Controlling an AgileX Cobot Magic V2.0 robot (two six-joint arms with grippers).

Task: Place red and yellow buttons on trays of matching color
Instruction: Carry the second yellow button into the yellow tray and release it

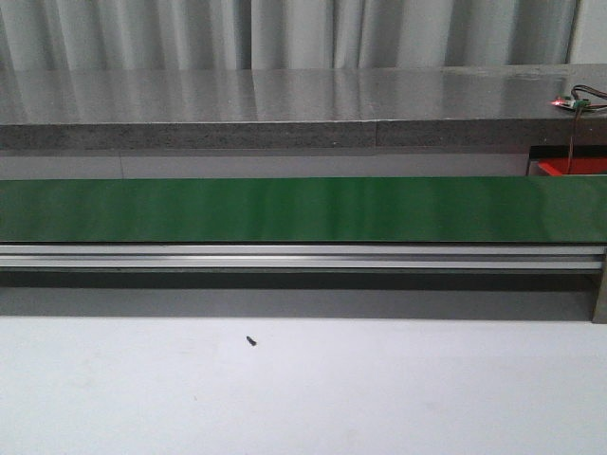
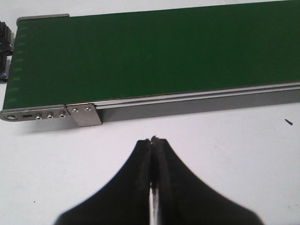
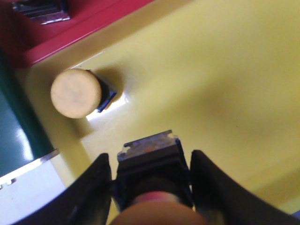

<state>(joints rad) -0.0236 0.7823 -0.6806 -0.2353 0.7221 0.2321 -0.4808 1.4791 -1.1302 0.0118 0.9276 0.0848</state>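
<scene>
Button [image 3: 152, 187] clamped between right gripper [image 3: 151, 180] fingers above yellow tray [image 3: 225, 79] | second button [image 3: 76, 93] seated at 10 o'clock | left gripper [image 2: 153, 140] pressed together, idle | risk: release near tray wall could tip the button over.

The white table [image 1: 379, 398] is big and flat. A long green belt [image 1: 303, 209] on a metal frame [image 1: 303, 258] sits across it. One tiny black speck [image 1: 251, 340] lies on the table near the belt.
</scene>
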